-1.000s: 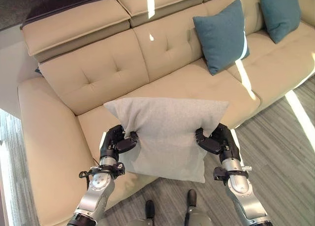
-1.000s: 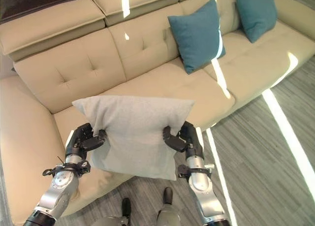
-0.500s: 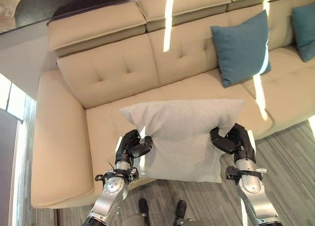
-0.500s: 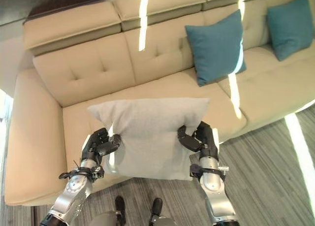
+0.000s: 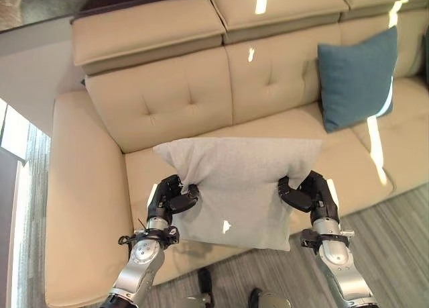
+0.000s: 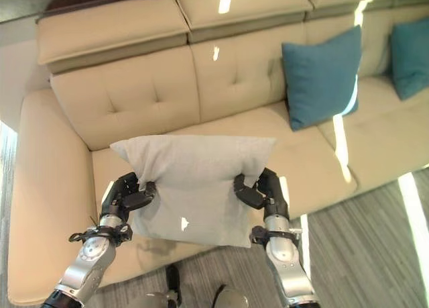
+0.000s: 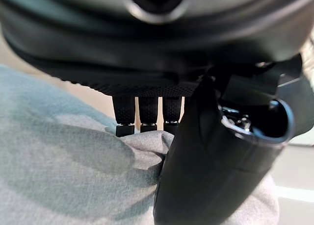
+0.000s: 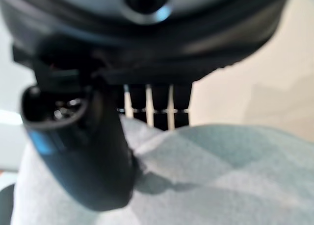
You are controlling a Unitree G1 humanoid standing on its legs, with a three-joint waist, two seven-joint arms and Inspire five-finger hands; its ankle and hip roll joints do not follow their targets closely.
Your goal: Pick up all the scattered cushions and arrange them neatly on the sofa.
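A square pale grey fabric cushion, pinched at its sides by your left hand and right hand, hides part of the beige leather sofa seat.
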